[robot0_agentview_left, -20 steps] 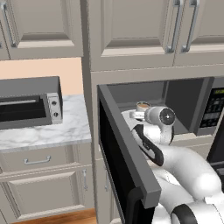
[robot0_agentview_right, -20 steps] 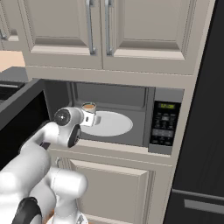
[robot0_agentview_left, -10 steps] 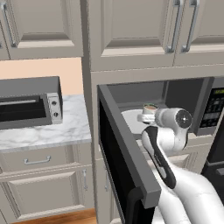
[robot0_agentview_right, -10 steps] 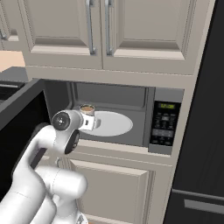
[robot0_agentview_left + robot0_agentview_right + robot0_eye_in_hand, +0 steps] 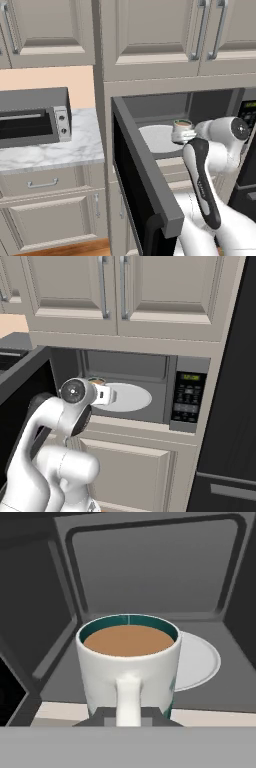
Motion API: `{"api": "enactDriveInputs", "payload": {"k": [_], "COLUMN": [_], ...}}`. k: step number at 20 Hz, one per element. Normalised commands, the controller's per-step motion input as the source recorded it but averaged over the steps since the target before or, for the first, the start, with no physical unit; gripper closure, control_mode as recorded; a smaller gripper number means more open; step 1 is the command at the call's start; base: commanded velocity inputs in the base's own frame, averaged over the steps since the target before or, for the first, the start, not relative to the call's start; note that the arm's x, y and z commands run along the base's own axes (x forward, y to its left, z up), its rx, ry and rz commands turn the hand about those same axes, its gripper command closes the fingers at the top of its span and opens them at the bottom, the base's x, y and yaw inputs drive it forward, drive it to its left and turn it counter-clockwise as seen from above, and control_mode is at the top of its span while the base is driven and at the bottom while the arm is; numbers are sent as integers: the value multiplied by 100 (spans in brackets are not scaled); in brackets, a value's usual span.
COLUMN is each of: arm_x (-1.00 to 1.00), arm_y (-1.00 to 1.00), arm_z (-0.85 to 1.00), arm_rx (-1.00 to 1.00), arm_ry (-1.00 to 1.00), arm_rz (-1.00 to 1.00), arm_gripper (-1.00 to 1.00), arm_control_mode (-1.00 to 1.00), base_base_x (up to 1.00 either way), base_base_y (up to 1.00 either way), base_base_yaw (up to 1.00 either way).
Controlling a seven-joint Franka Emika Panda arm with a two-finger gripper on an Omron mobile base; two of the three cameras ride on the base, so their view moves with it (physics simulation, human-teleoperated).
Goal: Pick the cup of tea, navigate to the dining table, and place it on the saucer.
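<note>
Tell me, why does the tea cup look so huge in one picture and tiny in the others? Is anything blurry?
In the hand view the cup of tea looms large because that camera sits right by it, and its edges look sharp. In the left base view the cup is small and a bit soft; in the right base view the arm hides most of it. Lighting is flat, without glare.

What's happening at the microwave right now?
The white arm's claw sits at the handle of the white mug of brown tea, at the front edge of the open built-in microwave. Its dark door hangs wide open, and the round white turntable plate lies just behind the mug.
</note>
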Motion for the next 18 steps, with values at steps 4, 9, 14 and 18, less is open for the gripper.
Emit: {"api": "enactDriveInputs", "payload": {"k": [4,9,14,18], "arm_x": [-63,-73,-64,-53], "arm_y": [-13,-14,-6,0], "arm_z": [18,8,30,39], "arm_rx": [-3,-2,-2,0], "arm_ry": [0,-9,-16,-17], "arm_rz": [11,14,17,18], "arm_gripper": [100,100,100,100], "arm_control_mode": [-100,-100,-100,-100], "base_base_x": [0,0,0,0], "base_base_y": [0,0,0,0], "base_base_yaw": [0,0,0,0]}}
